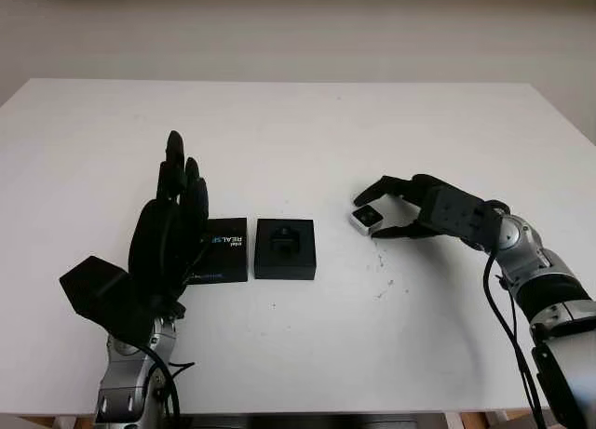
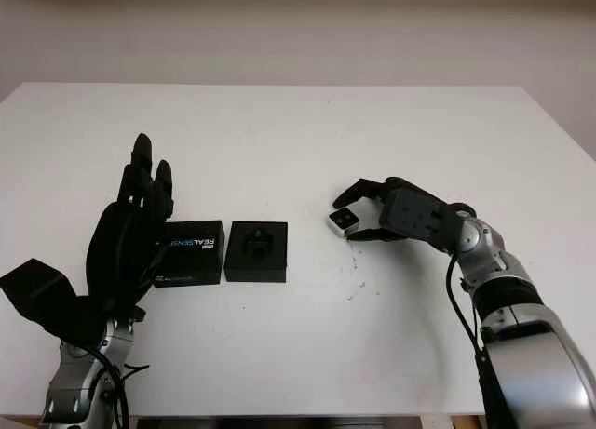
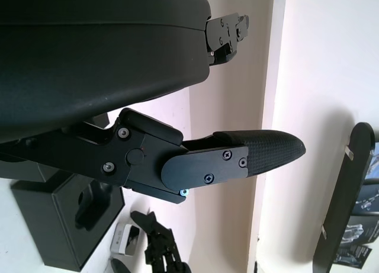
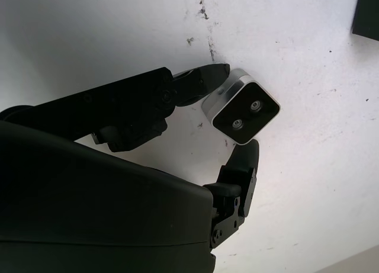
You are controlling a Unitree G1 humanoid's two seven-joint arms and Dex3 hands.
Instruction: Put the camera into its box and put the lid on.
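A small silver camera (image 1: 366, 221) with a black two-lens face (image 4: 243, 114) lies on the white table (image 1: 298, 131), right of the box. My right hand (image 1: 370, 215) is open around it, one fingertip (image 4: 207, 83) by its silver side and the thumb (image 4: 243, 160) near the opposite edge. The open black box (image 1: 285, 248) with its dark foam insert sits at the table's middle. Its lid (image 1: 222, 250), printed REALSENSE, lies flat just left of the box. My left hand (image 1: 172, 224) stands upright and open beside the lid's left edge, holding nothing.
Small dark specks (image 1: 384, 285) mark the table in front of the camera. The table's front edge (image 1: 307, 412) runs beneath both forearms. A black cable (image 1: 498, 317) loops along the right forearm.
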